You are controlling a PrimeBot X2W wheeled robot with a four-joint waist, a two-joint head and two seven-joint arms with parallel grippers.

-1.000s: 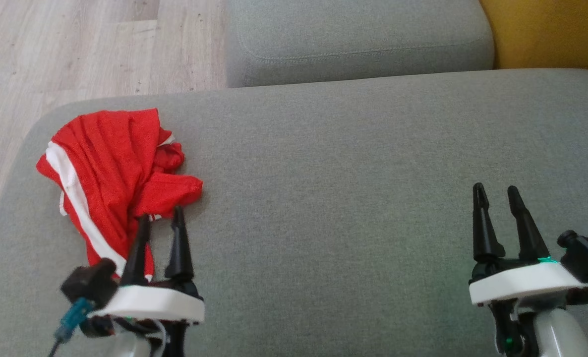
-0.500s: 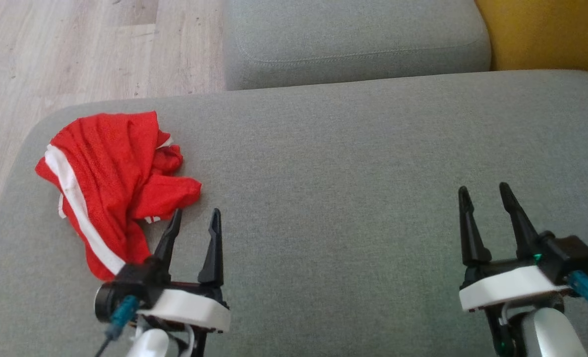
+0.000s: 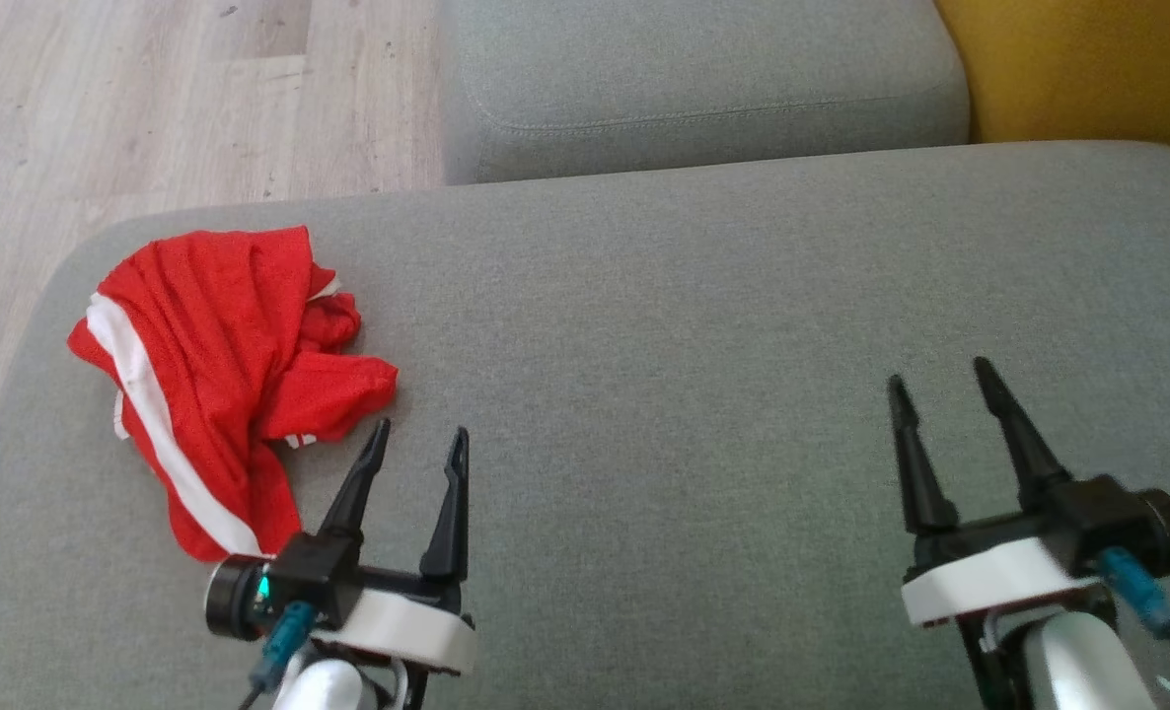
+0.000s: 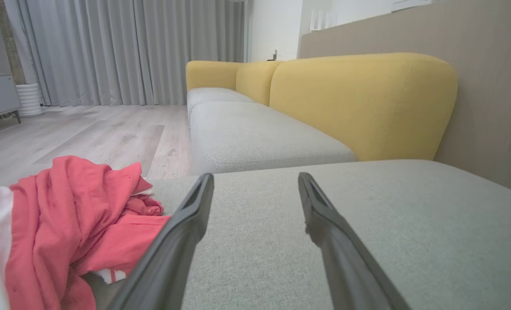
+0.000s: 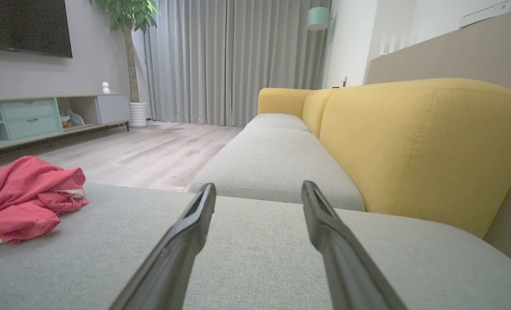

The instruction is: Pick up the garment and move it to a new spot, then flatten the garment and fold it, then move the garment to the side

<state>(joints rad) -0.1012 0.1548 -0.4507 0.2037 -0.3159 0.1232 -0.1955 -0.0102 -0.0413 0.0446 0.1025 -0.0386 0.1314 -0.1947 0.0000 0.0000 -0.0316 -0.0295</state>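
The big grey cushion is flat, and the red garment lies in a crumpled heap near its left end. The left gripper sits just beside the heap, opened wide and empty; the right gripper, well away on the right, is opened wide and empty too. To grab well, I think the left one should pinch a thick bump of cloth, then lift.

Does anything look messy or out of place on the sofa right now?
Yes: the red garment lies bunched in a crumpled heap near the left edge of the grey cushion, not spread flat. Nothing else stands out.
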